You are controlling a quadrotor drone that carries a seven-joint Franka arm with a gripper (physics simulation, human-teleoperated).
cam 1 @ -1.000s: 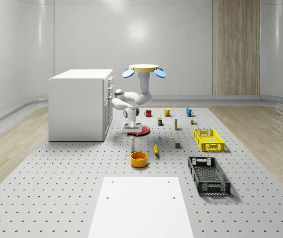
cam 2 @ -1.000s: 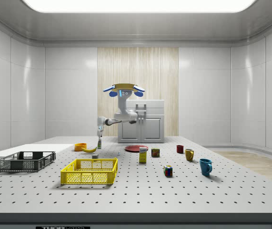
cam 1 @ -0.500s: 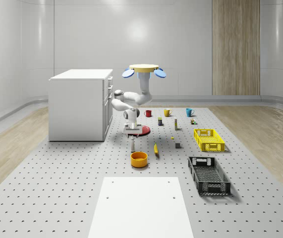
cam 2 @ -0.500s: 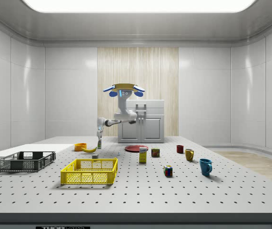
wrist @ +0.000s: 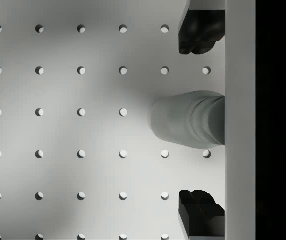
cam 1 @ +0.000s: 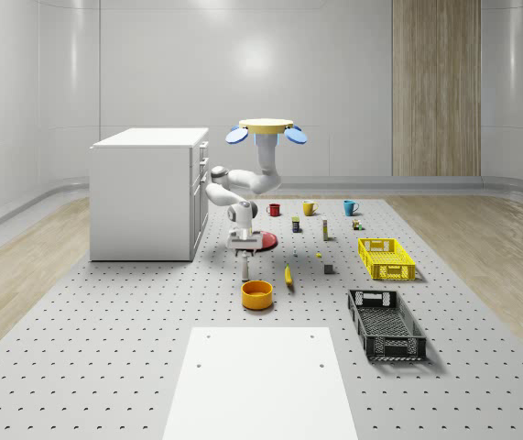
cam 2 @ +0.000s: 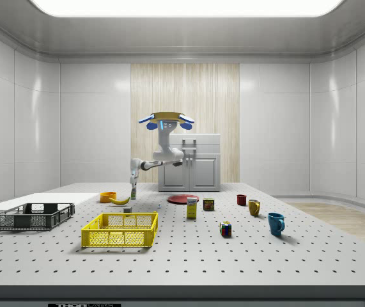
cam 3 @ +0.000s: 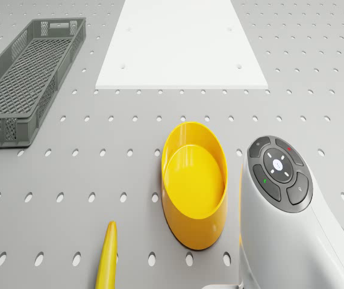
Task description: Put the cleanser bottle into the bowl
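Reaching for cleanser bottle, upright just behind bowl; drone hovers beyond it; gripper spread wide astride cap, holding nothing; next: lower, close

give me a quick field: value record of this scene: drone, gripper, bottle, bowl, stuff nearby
drone: hovers beside the white cabinet
gripper: open, fingers either side of the bottle top
cleanser bottle: upright on the table, not gripped
bowl: orange, empty, just in front of the bottle
nearby: banana, red plate
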